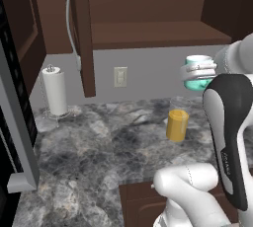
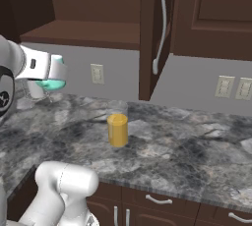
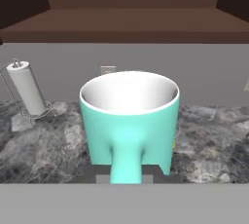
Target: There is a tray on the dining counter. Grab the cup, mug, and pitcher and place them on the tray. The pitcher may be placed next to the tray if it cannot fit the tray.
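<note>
Tool (image 1: 197, 74) clenched narrow on mug (image 3: 129, 121), gripping by the handle, which points toward the hand camera. Mug held upright, clear above the bench (image 1: 99, 147), white inside showing, nothing visible in it. Fingertips themselves hidden behind handle and mug body in hand view; contact points not discernible.

Pitcher (image 2: 117, 124) standing upright on the bench, well apart from the mug and below it, orange-yellow liquid in lower part; clear upper wall faint against the backsplash, hard to trace. Seen past the mug's right side in hand view as a yellow sliver only.

Open bench surface on all sides of pitcher. Paper towel holder (image 1: 55, 93) at far left near the wall. Open cabinet shelf (image 1: 158, 33) overhead, with an open cabinet door (image 1: 84, 33) hanging down left of it. Front bench edge with drawers (image 2: 162, 200) below.

Mug partly covered by the arm in both base views.
</note>
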Motion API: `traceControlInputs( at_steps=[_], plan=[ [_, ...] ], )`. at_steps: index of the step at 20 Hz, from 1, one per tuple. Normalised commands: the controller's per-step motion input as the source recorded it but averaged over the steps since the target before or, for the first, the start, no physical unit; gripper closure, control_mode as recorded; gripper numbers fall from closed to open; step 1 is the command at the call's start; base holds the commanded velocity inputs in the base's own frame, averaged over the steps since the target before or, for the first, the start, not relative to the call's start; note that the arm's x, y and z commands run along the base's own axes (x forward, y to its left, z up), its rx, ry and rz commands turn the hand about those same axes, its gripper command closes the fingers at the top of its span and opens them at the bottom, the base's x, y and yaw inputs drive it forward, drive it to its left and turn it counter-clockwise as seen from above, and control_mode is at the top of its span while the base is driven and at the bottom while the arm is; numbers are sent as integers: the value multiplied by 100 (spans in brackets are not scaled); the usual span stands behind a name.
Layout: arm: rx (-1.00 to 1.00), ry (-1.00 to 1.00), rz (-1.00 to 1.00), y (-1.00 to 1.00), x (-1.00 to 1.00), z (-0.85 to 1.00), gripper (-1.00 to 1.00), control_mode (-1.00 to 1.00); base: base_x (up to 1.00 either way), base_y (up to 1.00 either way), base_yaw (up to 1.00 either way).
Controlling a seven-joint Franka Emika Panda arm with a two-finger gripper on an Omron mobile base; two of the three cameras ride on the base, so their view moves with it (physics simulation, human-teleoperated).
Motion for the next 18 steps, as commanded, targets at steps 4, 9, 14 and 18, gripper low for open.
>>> traceControlInputs(
  at_steps=[4,9,14,18],
  plan=[
    [0,6,0,0,0,-9,100,-100,0,0,0],
    [0,0,0,0,0,-26,100,-100,0,0,0],
    [0,0,0,0,-2,-10,100,100,-12,-6,0],
    [0,0,0,0,0,0,100,100,-43,-47,0]
  ],
)
